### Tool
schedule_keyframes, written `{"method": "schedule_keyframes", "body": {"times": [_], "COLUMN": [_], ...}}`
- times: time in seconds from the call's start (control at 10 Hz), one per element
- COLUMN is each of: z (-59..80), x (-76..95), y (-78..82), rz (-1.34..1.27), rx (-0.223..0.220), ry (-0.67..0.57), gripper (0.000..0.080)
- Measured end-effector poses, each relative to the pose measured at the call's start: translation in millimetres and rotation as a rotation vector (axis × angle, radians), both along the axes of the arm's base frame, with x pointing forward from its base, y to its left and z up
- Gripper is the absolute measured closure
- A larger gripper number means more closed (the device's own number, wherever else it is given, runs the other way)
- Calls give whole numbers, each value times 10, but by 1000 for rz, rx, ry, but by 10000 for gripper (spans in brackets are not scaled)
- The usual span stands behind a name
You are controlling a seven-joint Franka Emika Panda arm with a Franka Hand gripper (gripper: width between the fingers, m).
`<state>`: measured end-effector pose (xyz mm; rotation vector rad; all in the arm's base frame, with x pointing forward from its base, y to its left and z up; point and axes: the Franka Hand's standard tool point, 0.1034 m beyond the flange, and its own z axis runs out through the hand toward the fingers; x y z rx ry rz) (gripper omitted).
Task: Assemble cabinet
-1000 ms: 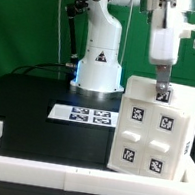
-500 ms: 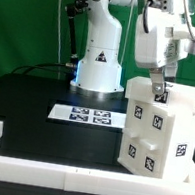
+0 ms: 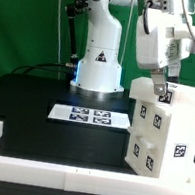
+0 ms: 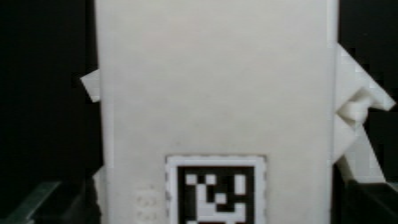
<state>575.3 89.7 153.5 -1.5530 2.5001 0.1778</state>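
We are examining the white plastic box-like cabinet (image 3: 166, 128), built of blocky matte panels bearing black-and-white square fiducial tags. It is standing upright at the exterior view's right, its base near the long white border rail (image 3: 66, 159) that runs along the front of the black table (image 3: 24, 100). The two-finger gripper (image 3: 164, 93) is meeting the cabinet's top edge from directly above, so the piece lies straight below the hand with its long axis vertical. In the wrist view we are seeing a smooth white panel (image 4: 217, 90) filling the gap between the fingers (image 4: 363, 102), which are pressing against its two sides; we judge the hand closed on the cabinet. The flat white marker board (image 3: 86, 115) is lying apart, toward the robot's base.
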Motion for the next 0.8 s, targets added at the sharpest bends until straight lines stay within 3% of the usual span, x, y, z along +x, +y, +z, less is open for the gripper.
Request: {"method": "schedule_keyframes", "body": {"times": [0.1, 0.2, 0.4, 0.8], "z": [0, -1, 5, 293], "x": [-1, -1, -2, 0], "y": [4, 7, 14, 77], "rz": [2, 9, 18, 6], "rx": [0, -1, -1, 42], "ry": [0, -2, -4, -52], "gripper": [45, 12, 2, 2]}}
